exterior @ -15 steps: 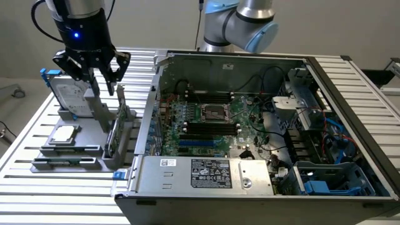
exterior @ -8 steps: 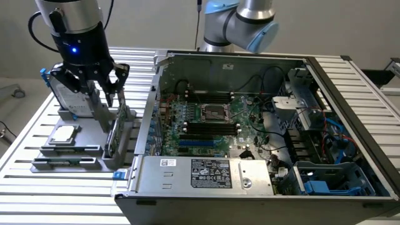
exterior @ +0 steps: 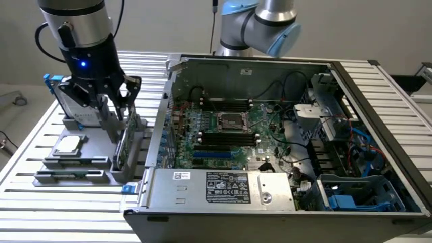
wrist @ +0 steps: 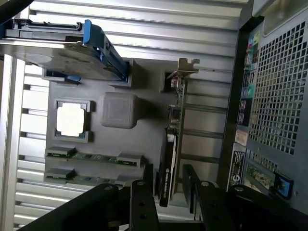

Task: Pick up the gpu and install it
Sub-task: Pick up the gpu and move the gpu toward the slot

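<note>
A: Left to right in the exterior view?

B: Fixture tray (wrist: 147,127) on the left. Hard drive (exterior: 71,101) propped at its back, processor chip (exterior: 70,145) lying flat in front of it.

A: Gripper?

B: The gripper (wrist: 167,190) is low over the tray's right side. Jaws part open, astride the gpu (wrist: 169,144), one finger off each face. No contact that I can see. The card stands on edge in its tray slot, with the silver bracket (wrist: 185,67) at the end away from the fingers.

A: Step?

B: Pick-up, at the approach. Nothing is gripped. The open case (exterior: 337,68) is on the right, and the motherboard (exterior: 223,132) carries no card.

A: What does the next move call for?

B: My judgement: the pads should close square on both faces. Then lift straight out of the slot, since a thin board could bind if tilted.
</note>
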### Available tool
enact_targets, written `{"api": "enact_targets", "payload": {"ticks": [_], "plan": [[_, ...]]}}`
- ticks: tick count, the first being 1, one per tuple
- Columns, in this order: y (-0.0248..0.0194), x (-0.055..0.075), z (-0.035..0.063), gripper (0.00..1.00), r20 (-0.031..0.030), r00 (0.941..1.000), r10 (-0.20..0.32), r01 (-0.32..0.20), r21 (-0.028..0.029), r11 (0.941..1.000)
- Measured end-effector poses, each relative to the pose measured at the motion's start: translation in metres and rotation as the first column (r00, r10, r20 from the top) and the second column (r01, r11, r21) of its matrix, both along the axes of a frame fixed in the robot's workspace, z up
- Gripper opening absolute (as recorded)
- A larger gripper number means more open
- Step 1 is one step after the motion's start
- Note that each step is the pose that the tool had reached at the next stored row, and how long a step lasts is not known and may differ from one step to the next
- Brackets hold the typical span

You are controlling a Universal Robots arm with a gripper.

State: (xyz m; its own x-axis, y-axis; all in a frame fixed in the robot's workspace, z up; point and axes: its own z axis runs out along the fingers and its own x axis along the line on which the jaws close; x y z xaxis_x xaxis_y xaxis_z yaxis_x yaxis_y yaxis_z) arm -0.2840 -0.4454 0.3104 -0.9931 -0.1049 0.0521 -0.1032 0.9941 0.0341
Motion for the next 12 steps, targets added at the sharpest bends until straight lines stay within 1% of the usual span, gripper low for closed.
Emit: {"api": "enact_targets", "payload": {"ticks": [8, 12], "plan": [[0.0, 0.0, -0.0145, 0.38, 0.009, 1.0, 0.0, 0.0, -0.0004, 1.0], [0.0005, 0.0, -0.0217, 0.38, 0.0119, 0.9999, 0.0, 0.0, -0.0008, 1.0]]}}
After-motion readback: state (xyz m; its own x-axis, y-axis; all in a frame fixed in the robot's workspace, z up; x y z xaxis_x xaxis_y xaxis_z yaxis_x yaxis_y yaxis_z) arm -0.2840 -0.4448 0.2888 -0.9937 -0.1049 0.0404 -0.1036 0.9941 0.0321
